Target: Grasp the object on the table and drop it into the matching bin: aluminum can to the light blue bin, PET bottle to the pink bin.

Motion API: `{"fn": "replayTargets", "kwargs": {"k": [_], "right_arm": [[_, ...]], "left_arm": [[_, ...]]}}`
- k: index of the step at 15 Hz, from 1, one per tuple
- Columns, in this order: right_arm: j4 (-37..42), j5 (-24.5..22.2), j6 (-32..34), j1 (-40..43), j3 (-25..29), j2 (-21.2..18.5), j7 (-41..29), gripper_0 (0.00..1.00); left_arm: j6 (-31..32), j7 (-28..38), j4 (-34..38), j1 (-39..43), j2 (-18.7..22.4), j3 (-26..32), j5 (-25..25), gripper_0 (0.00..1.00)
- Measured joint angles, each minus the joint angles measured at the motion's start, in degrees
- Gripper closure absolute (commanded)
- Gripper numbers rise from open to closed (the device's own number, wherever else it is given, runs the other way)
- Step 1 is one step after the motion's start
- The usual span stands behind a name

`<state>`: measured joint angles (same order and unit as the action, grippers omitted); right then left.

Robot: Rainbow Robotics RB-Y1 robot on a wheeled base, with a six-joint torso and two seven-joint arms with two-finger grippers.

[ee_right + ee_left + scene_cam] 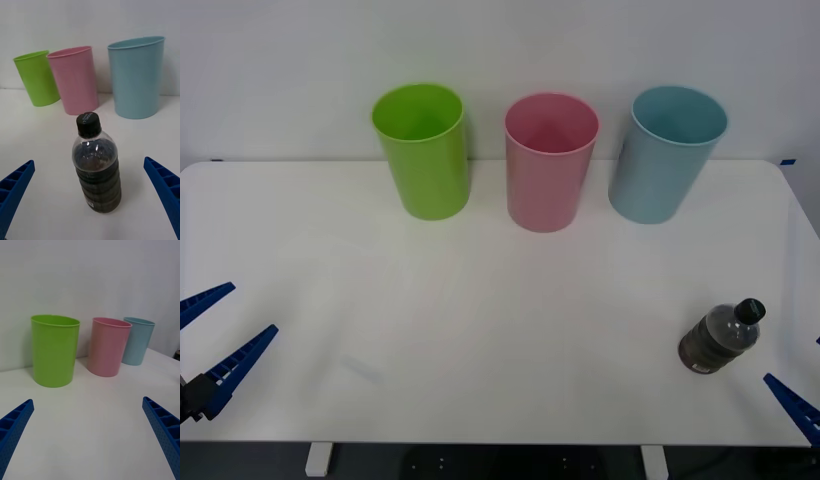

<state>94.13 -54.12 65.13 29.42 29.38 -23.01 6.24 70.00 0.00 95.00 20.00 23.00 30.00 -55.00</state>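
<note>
A small PET bottle point(721, 339) of dark brown liquid with a black cap stands upright near the front right of the white table point(480, 320). My right gripper point(792, 360) is open at the table's front right corner, just short of the bottle. In the right wrist view the bottle point(96, 176) is centred ahead of the gap of the right gripper point(88, 161), untouched. The pink bin point(550, 165) stands at the back centre, and the light blue bin point(667, 160) is to its right. My left gripper point(252, 308) hangs open at the front left, holding nothing.
A lime green bin point(423, 155) stands left of the pink one, and the three bins line up along the back wall. Bare tabletop stretches between the bottle and the bins. The table's right edge runs close to the bottle.
</note>
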Motion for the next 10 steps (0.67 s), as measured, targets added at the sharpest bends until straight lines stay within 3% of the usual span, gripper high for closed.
{"fn": "replayTargets", "kwargs": {"k": [4, 10], "right_arm": [[-4.8, -1.0, 0.0, -1.4, -0.8, -0.4, 7.6, 0.0], [-10.5, -2.8, 0.0, -4.4, -3.7, -0.4, 9.5, 0.0]], "left_arm": [[0.0, 0.0, 0.0, 0.0, 0.0, 0.0, 0.0, 0.0], [0.0, 0.0, 0.0, 0.0, 0.0, 0.0, 0.0, 0.0]]}}
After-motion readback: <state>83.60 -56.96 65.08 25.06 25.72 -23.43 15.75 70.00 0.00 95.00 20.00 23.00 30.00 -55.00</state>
